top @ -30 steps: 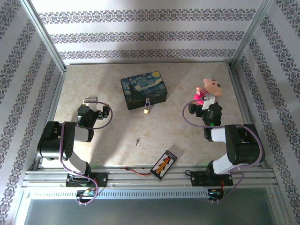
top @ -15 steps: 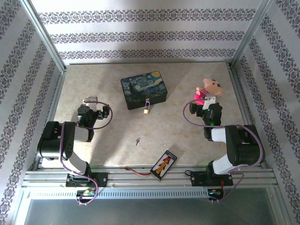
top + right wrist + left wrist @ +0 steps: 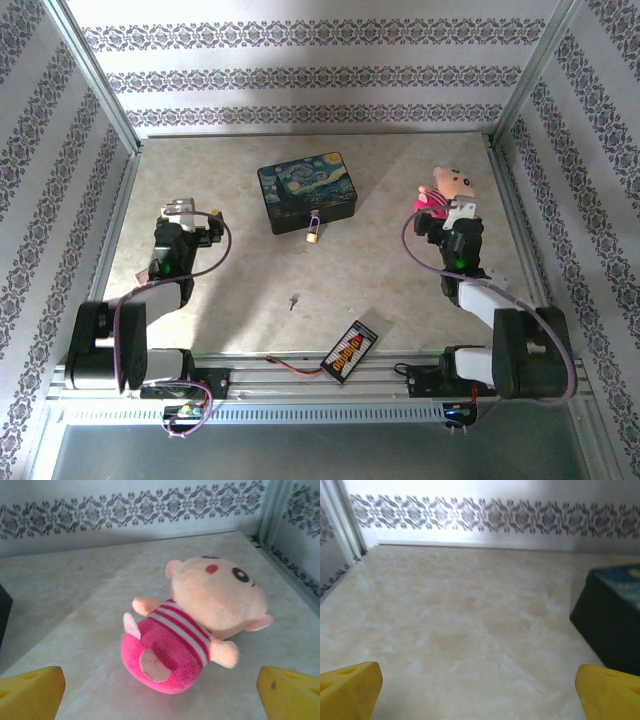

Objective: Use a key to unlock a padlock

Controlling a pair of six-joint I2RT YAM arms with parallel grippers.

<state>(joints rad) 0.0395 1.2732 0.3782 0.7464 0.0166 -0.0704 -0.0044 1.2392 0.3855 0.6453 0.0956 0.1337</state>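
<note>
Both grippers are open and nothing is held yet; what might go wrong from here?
1. The key is tiny and lies flat, so a gripper may slip off it.
2. The right gripper faces the plush toy closely and may push it.
3. The padlock sits at the front of the painted box; pressing may slide both.

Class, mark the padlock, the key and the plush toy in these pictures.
padlock (image 3: 314,238), top view, brass body.
key (image 3: 292,300), top view, its middle.
plush toy (image 3: 182,630), right wrist view, striped shirt.
</note>
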